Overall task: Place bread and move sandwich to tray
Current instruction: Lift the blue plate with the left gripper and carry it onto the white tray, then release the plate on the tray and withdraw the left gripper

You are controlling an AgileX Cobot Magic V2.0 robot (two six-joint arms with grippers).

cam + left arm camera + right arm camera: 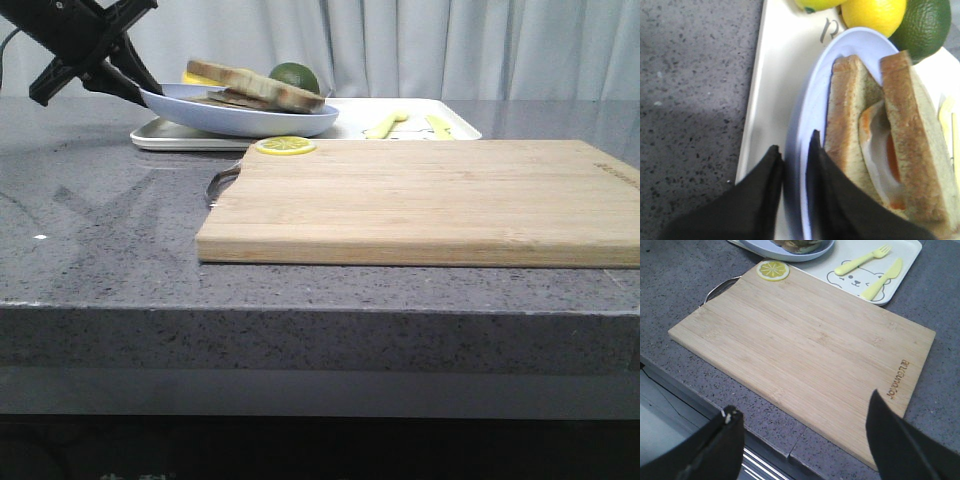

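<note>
Grey speckled stone countertop point(100, 230) beneath everything, stretching well out from both claws. Bamboo cutting board point(430, 200) lying flat ahead of the right gripper point(805, 440), whose black fingers point(895, 440) stand spread wide apart, grasping nothing, hovering off the board's near corner (brand lettering burned in by that edge). White tray point(790, 65) next, at the far side of the table, directly under the left gripper point(792, 165) and just behind the board. Pale-blue plate point(815, 90) over the tray, tilted slightly in the front view, its rim pinched between the left gripper's two black fingers point(765, 185), one finger outside the rim, the other inside beside the bread; whether resting on the tray or lifted clear, hard to tell. Sandwich point(880, 140) on that plate, right beside the inner finger: two brown-crusted slices with a white fried egg and orange yolk between them. Further along the tray from the left claw, a dark green lime point(922, 25) and a yellow lemon point(872, 15) beyond the plate. Yellow fork point(862, 260) and knife point(882, 277) on the tray's bear print, well ahead of the right claw. Lemon slice point(772, 270) on the board's far corner, by its metal handle point(715, 290).
</note>
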